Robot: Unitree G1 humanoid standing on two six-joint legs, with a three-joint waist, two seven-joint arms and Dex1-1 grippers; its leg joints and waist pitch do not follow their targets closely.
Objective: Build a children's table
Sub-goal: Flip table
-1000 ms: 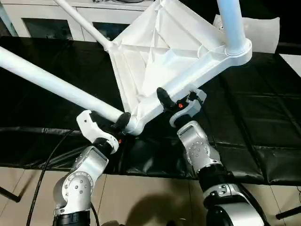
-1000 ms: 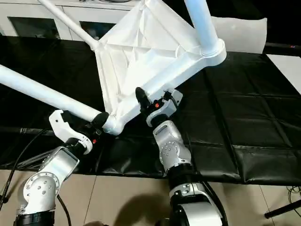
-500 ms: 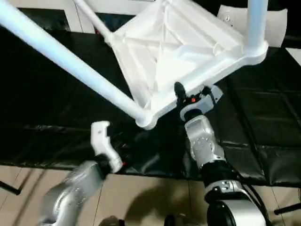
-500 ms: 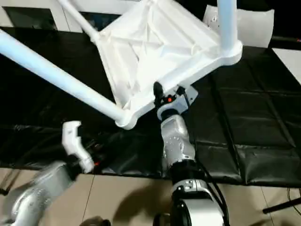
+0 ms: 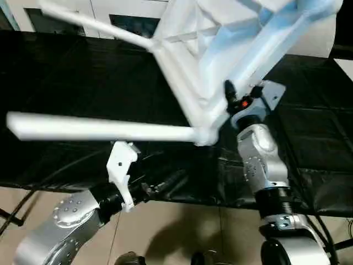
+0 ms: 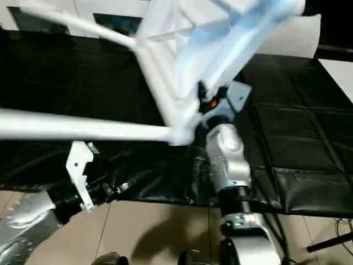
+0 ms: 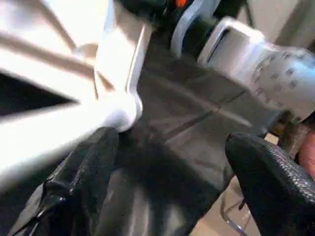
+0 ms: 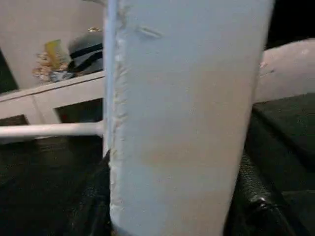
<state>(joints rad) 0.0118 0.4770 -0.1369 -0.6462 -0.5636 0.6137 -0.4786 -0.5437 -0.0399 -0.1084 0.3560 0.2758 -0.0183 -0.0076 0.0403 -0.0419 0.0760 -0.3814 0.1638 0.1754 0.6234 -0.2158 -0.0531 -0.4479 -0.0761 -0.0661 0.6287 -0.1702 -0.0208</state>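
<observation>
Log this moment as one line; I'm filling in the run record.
right gripper: shut on tabletop edge, table tilted | left gripper: open, holding nothing, below near leg | legs in sockets

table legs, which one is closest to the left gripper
The long leg running level across the near side, screwed into the tabletop's nearest corner. It passes just above the left gripper, whose fingers stand open and off it. The thinner-looking leg lies farther back, by the cabinet.
</observation>
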